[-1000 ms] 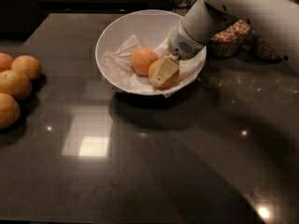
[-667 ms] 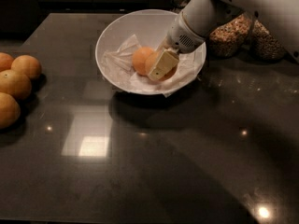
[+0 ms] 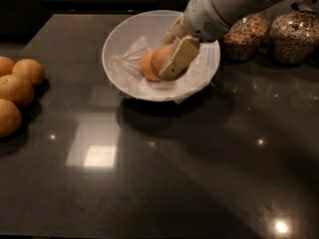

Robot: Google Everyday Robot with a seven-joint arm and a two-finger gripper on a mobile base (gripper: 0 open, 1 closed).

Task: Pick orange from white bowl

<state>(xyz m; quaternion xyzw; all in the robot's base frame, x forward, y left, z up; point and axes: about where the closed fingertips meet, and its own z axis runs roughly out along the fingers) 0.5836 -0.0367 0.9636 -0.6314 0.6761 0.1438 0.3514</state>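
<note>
Now, on the dark worktop (image 3: 149,183), the white bowl (image 3: 119,39) holds the orange (image 3: 160,58), with the pincer (image 3: 169,59) clamped on it; lift straight up and slowly, clear of the redder orange (image 3: 146,66) touching its left side.

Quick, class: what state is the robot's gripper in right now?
Gripper: closed on the orange, in the white bowl.

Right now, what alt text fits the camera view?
The gripper grips the orange inside the paper-lined white bowl, next to a deeper-coloured orange. Four loose oranges sit at the dark table's left edge, and two grain jars stand right of the bowl.
</note>
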